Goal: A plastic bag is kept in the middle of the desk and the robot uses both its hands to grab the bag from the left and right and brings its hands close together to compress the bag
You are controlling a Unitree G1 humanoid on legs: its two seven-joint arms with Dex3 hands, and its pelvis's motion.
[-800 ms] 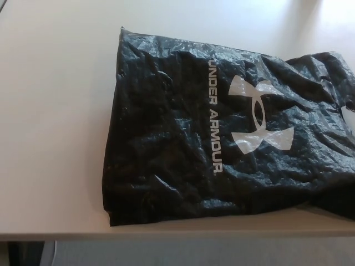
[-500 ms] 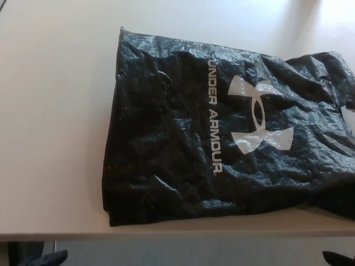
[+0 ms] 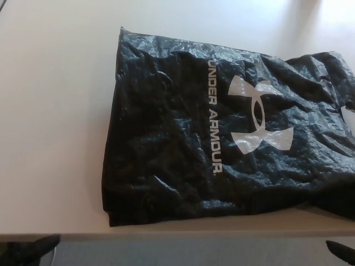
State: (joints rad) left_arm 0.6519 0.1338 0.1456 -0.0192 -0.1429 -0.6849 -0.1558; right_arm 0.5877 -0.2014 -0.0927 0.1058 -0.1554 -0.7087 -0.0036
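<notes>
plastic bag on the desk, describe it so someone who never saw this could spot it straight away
On the pale desk, a big crinkled black plastic bag lies flat, covering the middle and right, its near edge almost at the desk's front edge. Nothing else lies on the desk in view; white UNDER ARMOUR lettering and a white logo mark it.

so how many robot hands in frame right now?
2, both only partly visible below the desk edge: left hand at the bottom left corner, right hand at the bottom right. Neither touches the bag. Most of each is cut off.
</notes>
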